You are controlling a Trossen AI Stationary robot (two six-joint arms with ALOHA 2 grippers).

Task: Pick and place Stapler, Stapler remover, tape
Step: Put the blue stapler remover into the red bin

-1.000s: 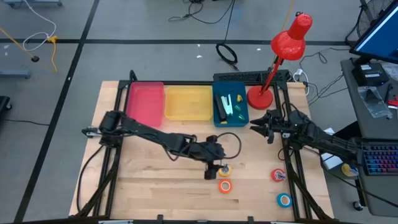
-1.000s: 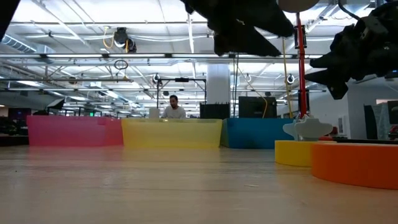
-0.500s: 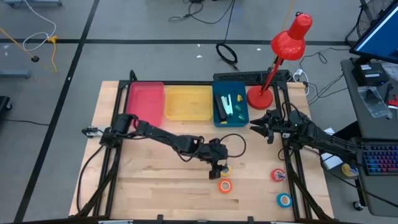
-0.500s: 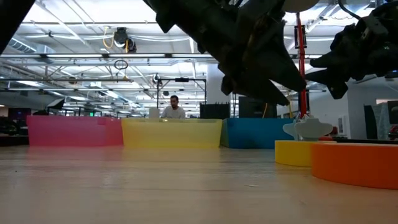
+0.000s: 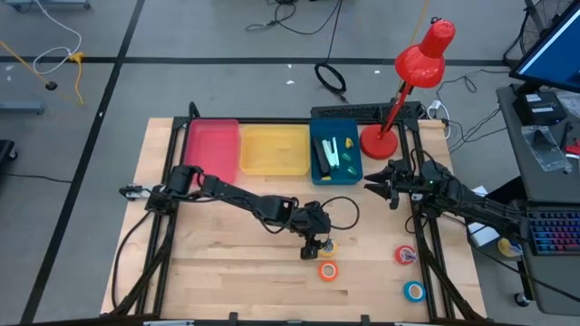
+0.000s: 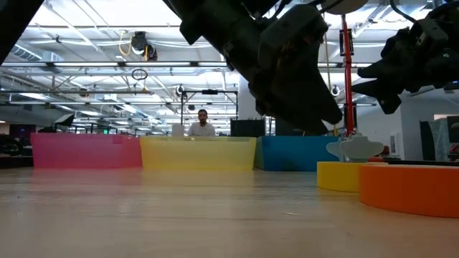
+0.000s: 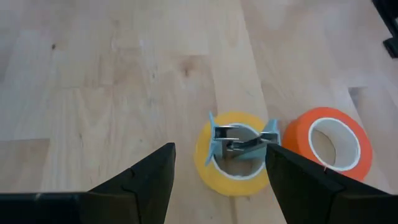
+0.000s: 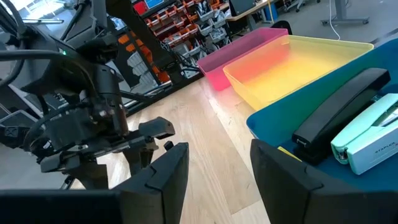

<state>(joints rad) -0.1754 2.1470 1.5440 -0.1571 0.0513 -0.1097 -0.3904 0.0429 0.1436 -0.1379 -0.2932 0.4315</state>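
Observation:
The yellow tape roll [image 7: 231, 176] lies flat on the table with a light-blue staple remover [image 7: 239, 138] resting across its hole. An orange roll [image 7: 323, 144] lies flat beside it. Red [image 5: 405, 256] and blue-teal [image 5: 414, 292] rolls lie nearer the table's right edge. My left gripper [image 7: 221, 150] is open and hovers over the yellow roll [image 5: 327, 246], touching nothing. A black stapler [image 8: 341, 109] and a pale teal stapler [image 8: 368, 138] lie in the blue bin [image 5: 335, 156]. My right gripper [image 5: 373, 186] is open and waits to the right of that bin.
Pink [image 5: 211, 149] and yellow [image 5: 274, 149] bins stand beside the blue bin along the far edge. A red desk lamp [image 5: 399, 91] stands at the far right corner. Bare wood lies to the left of and nearer than the rolls. A person [image 6: 201, 123] sits far behind the table.
My left gripper has come down toward the yellow roll and the staple remover, while the left arm's elbow has shifted. The rolls, the remover and my right gripper have stayed in place.

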